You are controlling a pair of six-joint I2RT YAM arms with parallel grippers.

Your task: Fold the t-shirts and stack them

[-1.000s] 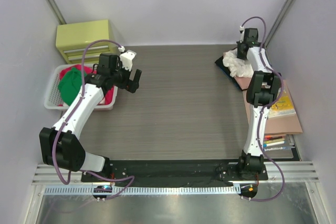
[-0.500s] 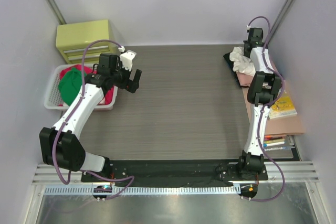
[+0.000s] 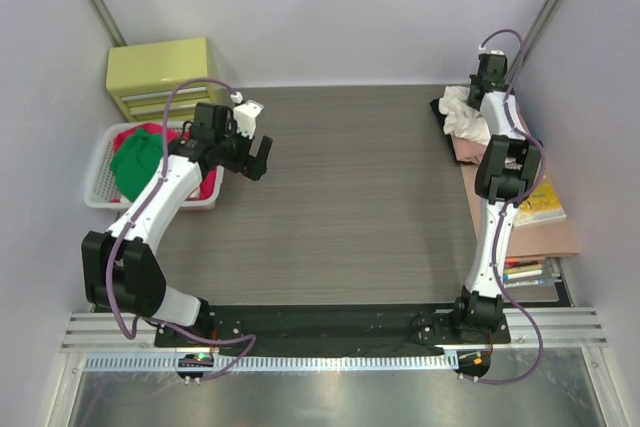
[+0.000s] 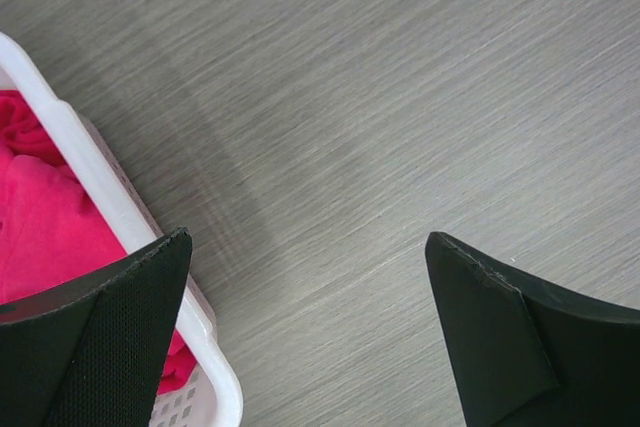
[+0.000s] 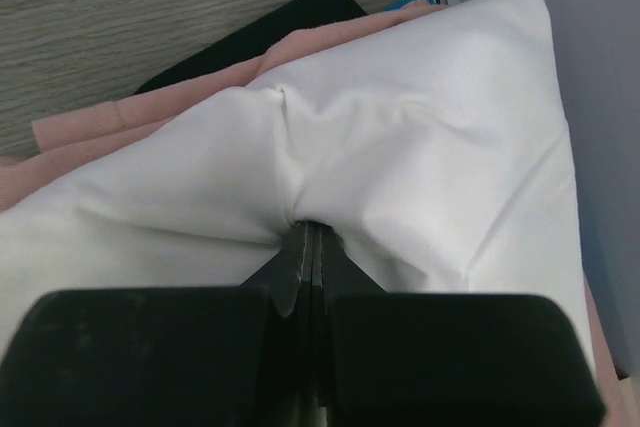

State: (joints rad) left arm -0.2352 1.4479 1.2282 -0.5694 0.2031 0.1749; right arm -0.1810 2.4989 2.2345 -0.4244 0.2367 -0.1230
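My right gripper (image 5: 315,229) is shut on a pinch of the white t-shirt (image 5: 410,137), which bunches at the table's back right (image 3: 460,115). Under it lie a salmon-pink shirt (image 5: 150,112) and a black one (image 5: 295,12). My left gripper (image 4: 305,242) hangs open over bare table with nothing between its fingers, just right of the white slotted basket (image 4: 115,202). That basket (image 3: 97,187) holds a green shirt (image 3: 135,162) and magenta cloth (image 4: 45,222), with red cloth showing at its back.
A yellow-green drawer cabinet (image 3: 160,75) stands behind the basket at the back left. Along the right edge lie a brown board (image 3: 558,235), a thin yellowish book (image 3: 540,202) and several pens (image 3: 525,272). Grey walls close in both sides.
My right gripper has carried the white shirt toward the back right corner, over the salmon-pink one. The left arm has stayed almost still, still open.
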